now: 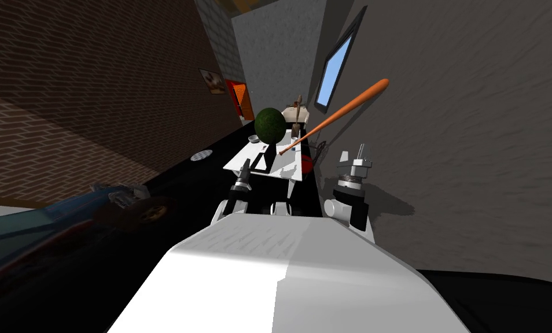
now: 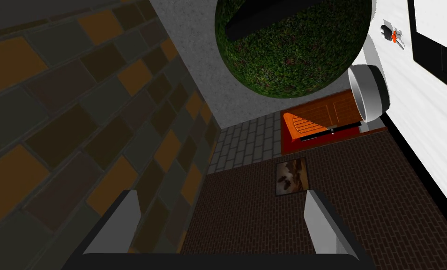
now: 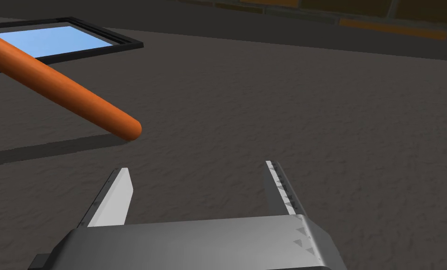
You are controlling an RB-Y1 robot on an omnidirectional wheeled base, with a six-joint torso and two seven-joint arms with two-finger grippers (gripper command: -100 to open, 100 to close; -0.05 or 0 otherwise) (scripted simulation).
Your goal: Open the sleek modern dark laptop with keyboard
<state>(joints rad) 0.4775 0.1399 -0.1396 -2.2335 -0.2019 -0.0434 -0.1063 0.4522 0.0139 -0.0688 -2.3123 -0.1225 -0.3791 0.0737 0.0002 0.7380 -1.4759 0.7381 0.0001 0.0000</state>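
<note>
The dark laptop point(image 1: 261, 162) lies on a white table point(image 1: 240, 162) ahead of me; I cannot tell how far its lid is raised. In the left wrist view its dark edge point(image 2: 435, 51) lies on the white tabletop point(image 2: 424, 112), off to the side of the fingers. My left gripper point(image 1: 245, 170) hovers at the table's near edge just short of the laptop, open point(image 2: 222, 218) with nothing between its fingers. My right gripper point(image 1: 353, 154) is raised beside the grey wall, open point(image 3: 197, 187) and empty.
A green ball-shaped plant point(image 1: 269, 124) stands behind the laptop, with a small bowl point(image 2: 368, 91) and keys point(image 2: 390, 33) near it. An orange baseball bat point(image 1: 332, 118) slants over the table's right side, its tip point(image 3: 119, 124) close to my right gripper. A blue car point(image 1: 66, 225) is at the left.
</note>
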